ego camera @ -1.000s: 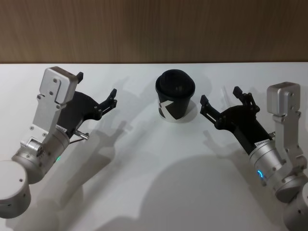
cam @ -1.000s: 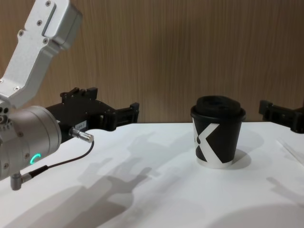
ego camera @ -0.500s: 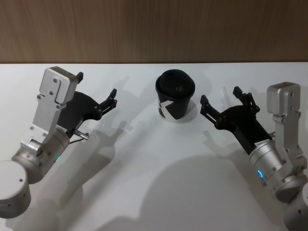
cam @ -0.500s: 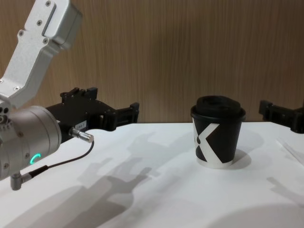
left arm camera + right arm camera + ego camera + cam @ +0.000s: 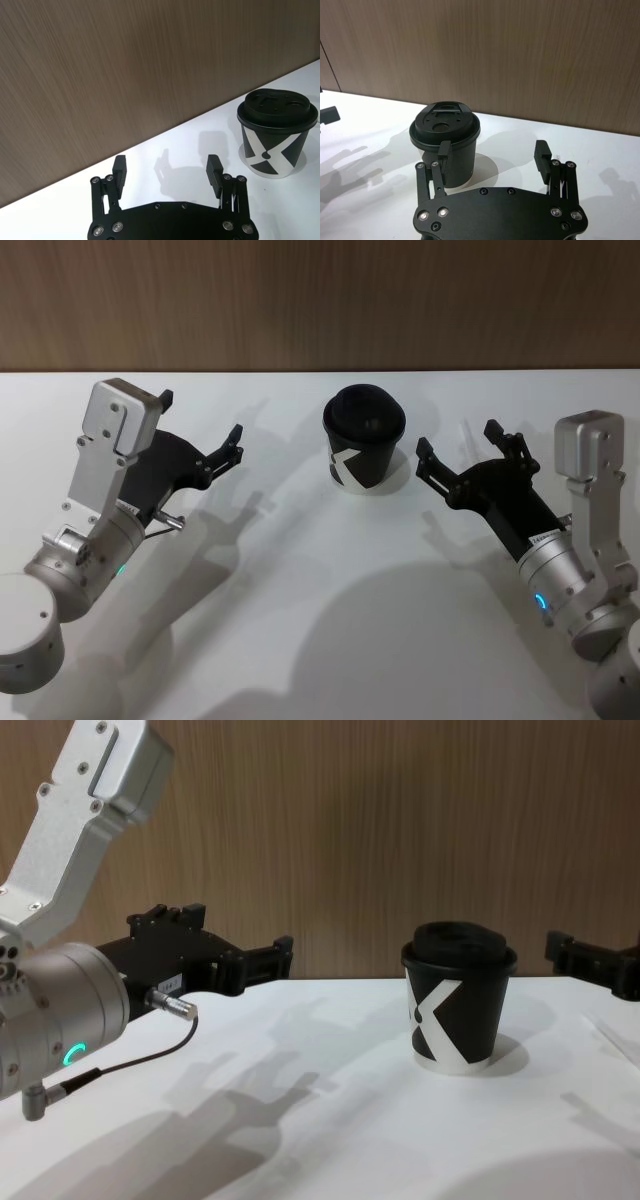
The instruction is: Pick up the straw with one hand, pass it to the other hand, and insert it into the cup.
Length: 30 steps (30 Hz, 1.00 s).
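The black cup [image 5: 362, 450] with its white X mark and domed lid stands upright at the table's far middle, also seen in the chest view [image 5: 458, 1010]. My left gripper [image 5: 200, 430] hovers open to the left of it, nothing between its fingers [image 5: 166, 165]. To the cup's right my right gripper [image 5: 457, 438] is open too, its near finger close beside the cup [image 5: 446, 145] without touching. A faint thin white line on the table at the far right looks like the straw [image 5: 612, 1032], lying flat below the right gripper [image 5: 590, 960].
The white table [image 5: 300, 590] ends at a brown wood-grain wall [image 5: 320, 300] behind the cup. A thin black cable with a metal plug [image 5: 170, 1005] hangs from my left wrist. Arm shadows fall across the bare front of the table.
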Motion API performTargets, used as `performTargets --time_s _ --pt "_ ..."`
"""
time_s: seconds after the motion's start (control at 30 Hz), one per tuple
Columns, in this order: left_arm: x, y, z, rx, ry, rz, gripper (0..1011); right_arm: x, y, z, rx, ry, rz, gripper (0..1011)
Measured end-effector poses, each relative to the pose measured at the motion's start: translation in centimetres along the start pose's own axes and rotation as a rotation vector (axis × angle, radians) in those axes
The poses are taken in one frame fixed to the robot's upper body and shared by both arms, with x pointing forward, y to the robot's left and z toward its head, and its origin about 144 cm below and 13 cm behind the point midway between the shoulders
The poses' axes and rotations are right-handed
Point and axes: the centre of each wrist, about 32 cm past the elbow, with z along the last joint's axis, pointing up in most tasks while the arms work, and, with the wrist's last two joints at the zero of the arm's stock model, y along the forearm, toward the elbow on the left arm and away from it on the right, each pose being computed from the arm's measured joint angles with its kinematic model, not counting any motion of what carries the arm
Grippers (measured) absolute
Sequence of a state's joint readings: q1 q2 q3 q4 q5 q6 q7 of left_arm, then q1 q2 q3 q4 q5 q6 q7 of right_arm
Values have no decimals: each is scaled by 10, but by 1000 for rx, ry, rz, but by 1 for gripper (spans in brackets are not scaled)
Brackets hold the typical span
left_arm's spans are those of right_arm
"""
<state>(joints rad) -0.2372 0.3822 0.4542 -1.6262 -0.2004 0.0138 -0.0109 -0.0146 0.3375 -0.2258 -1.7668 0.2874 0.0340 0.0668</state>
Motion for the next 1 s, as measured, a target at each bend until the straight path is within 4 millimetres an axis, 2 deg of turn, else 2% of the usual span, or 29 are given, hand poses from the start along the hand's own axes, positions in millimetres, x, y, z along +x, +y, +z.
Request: performTargets --time_s 0.53,1.0 --pt "0 0 0 0 0 0 1003 0 0 0 -5 -4 -3 1001" --pt "0 0 0 0 0 0 1003 4 -1 -2 -86 -47 -60 1001"
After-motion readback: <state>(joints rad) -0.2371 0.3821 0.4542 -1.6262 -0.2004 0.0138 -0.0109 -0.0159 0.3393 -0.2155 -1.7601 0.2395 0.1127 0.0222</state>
